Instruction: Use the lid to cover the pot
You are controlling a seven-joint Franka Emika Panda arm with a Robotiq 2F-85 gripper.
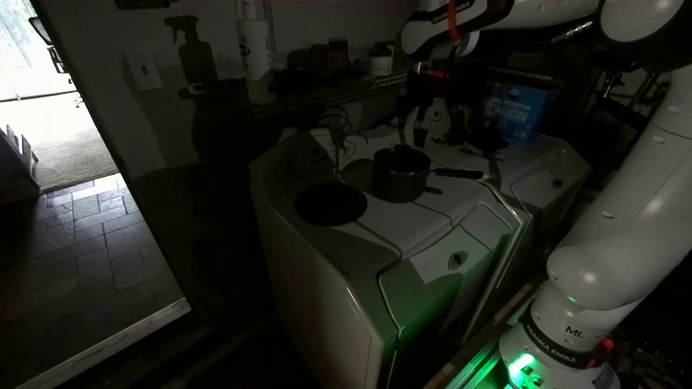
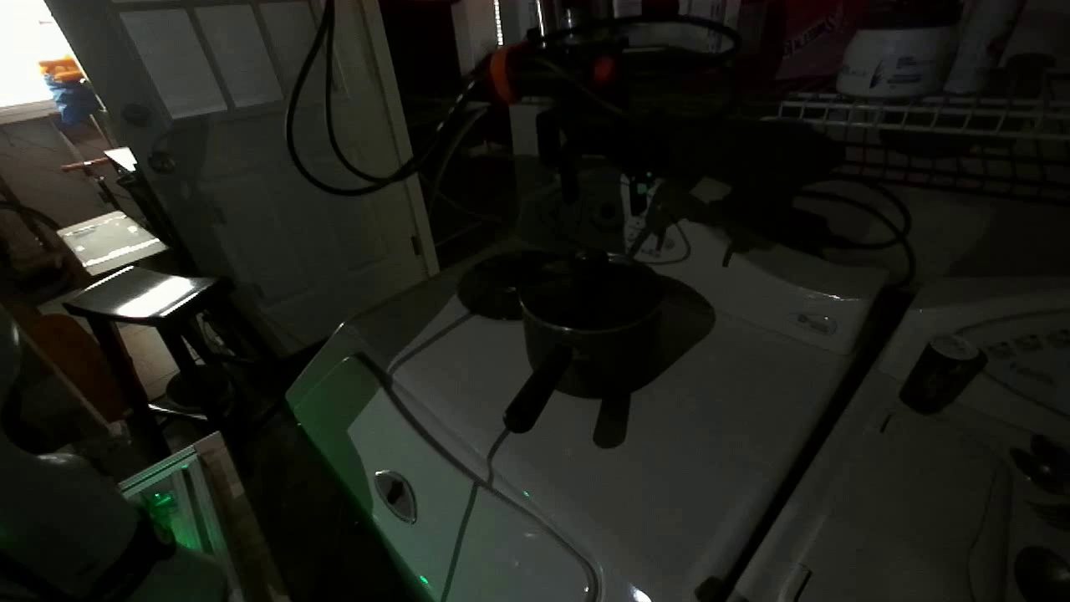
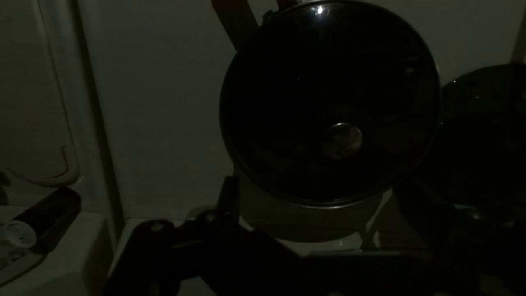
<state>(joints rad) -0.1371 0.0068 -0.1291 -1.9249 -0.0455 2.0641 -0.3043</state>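
Note:
The dark round pot (image 1: 399, 183) with a long black handle stands on the white machine top; it also shows in an exterior view (image 2: 589, 359) and the wrist view (image 3: 308, 222). The lid (image 3: 287, 94), dark and glossy with a thin bright rim and a round knob, lies over the pot's opening. Its knob rises above the rim in both exterior views (image 1: 401, 147) (image 2: 591, 259). My gripper (image 2: 603, 199) hangs above and behind the pot, fingers apart, holding nothing visible. In the wrist view its left finger stands out; the right one is nearly lost in darkness.
A wider, flat dark dish (image 1: 331, 204) lies beside the pot. A blue box (image 1: 521, 113) stands at the back. A dark can (image 2: 943, 374) and several utensils (image 2: 1041, 464) lie on the neighbouring machine. A wire shelf (image 2: 928, 113) with containers runs behind. The light is very dim.

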